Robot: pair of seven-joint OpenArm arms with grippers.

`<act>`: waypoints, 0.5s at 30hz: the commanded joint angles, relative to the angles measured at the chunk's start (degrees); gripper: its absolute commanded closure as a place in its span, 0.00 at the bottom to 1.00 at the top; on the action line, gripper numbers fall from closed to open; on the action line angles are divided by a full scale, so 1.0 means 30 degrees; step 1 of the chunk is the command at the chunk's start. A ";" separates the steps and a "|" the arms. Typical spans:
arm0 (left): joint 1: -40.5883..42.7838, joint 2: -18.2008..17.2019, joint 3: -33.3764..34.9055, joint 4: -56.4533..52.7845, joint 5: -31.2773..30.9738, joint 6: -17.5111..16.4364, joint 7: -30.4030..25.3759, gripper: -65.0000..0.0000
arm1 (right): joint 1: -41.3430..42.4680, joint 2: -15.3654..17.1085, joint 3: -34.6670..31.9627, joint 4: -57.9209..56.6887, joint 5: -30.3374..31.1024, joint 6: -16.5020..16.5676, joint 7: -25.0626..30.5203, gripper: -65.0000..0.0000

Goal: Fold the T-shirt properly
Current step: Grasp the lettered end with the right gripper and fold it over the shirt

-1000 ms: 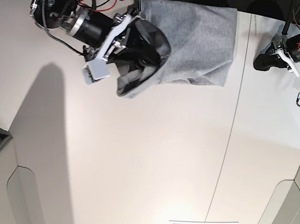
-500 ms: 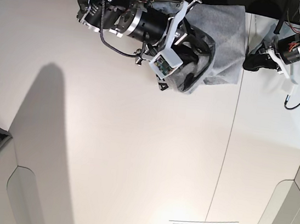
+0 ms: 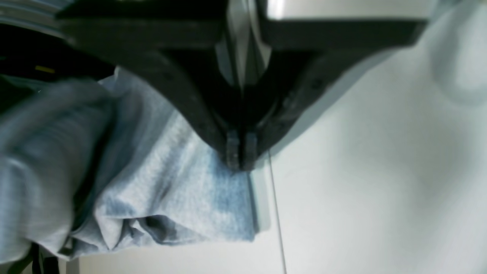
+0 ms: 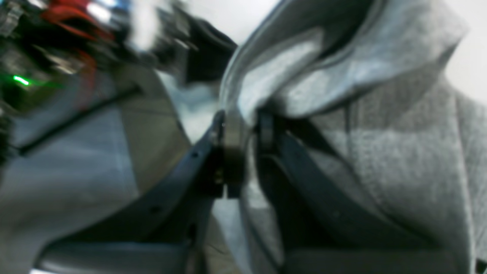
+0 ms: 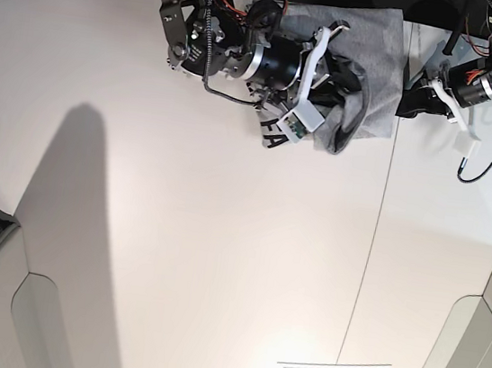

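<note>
T-shirt (image 5: 370, 69) flap farther right now.

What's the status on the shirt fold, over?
Right gripper shut on T-shirt, carrying a fold across. Left gripper shut, pinning the shirt's edge. Nothing in the way.

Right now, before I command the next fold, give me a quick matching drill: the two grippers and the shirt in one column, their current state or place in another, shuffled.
Column one:
1. right gripper
2. left gripper
3. T-shirt

Column two:
A. bunched at the table's far edge, black lettering peeking out
B. shut on a fold of grey cloth
C. shut, at the cloth's edge near the table seam

Pairs: 1-B, 2-C, 3-A
</note>
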 commanded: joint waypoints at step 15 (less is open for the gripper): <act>0.0153 -0.0051 0.0124 -0.0073 0.0444 0.0265 0.0583 1.00 | 0.0532 -0.0240 -0.1282 0.0335 0.4670 0.0787 -0.0095 0.54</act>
